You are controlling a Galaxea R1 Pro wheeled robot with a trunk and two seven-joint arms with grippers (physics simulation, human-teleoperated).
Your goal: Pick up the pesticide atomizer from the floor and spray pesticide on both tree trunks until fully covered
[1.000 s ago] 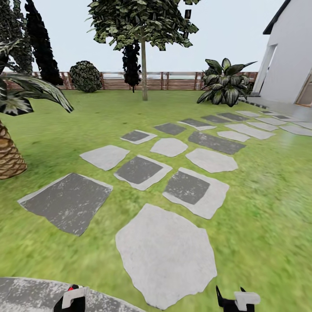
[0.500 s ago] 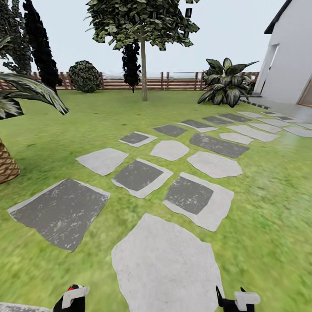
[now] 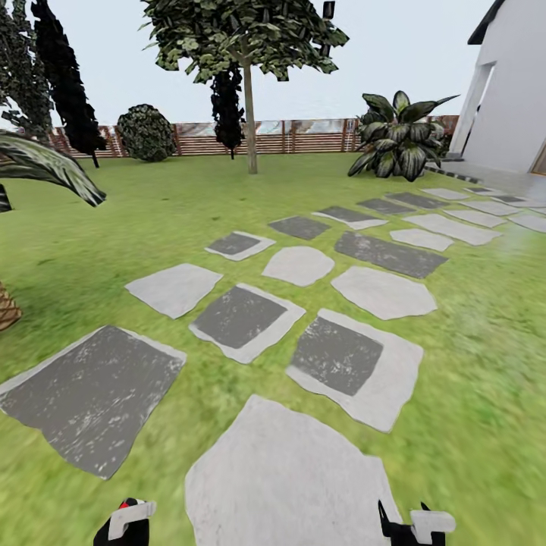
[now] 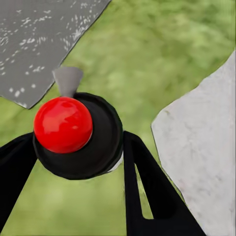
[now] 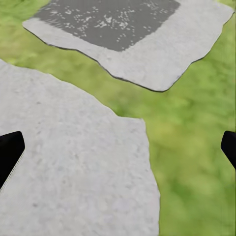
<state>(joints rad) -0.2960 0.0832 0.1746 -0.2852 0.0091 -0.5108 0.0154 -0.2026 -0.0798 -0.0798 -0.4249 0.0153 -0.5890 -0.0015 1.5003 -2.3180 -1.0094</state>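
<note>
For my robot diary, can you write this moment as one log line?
left gripper: shut on atomizer | right gripper: open | ahead: tree, stepping stones

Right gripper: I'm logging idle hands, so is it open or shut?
Open. In the right wrist view the two black fingertips sit far apart at opposite edges, with only stone and grass between them.

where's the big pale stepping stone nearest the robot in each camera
Head view: the big pale stone lies bottom centre, between the two arms.
Left wrist view: it is the pale slab across a grass strip from the held red-capped atomizer.
Right wrist view: it is the broad pale surface nearest the camera.
Shared landmark: the dark-centred slab with a pale border, just beyond the stone in the head and right wrist views.
</note>
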